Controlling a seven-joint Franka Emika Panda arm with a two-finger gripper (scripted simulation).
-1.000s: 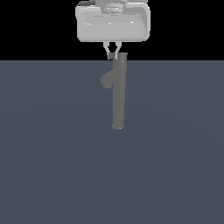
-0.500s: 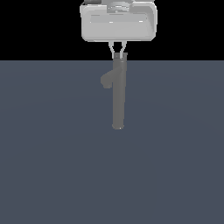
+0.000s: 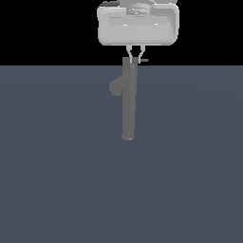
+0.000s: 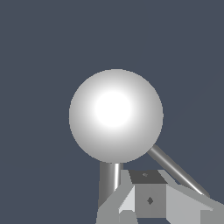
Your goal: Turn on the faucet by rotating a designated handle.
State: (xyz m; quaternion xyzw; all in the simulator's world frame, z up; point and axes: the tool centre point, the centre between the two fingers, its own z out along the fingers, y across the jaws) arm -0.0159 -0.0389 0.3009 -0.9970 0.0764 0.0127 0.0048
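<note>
White gripper poised over tall matte grey cylindrical faucet.
Fingers narrowly spaced, holding nothing, tips beside the column's top. Thin grey rod handle points to 3 o'clock from the cap; stubby spout toward 9 o'clock.

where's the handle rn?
In the exterior view the handle sticks out toward that view's right from the top of the faucet, directly under the gripper, opposite the spout side.
</note>
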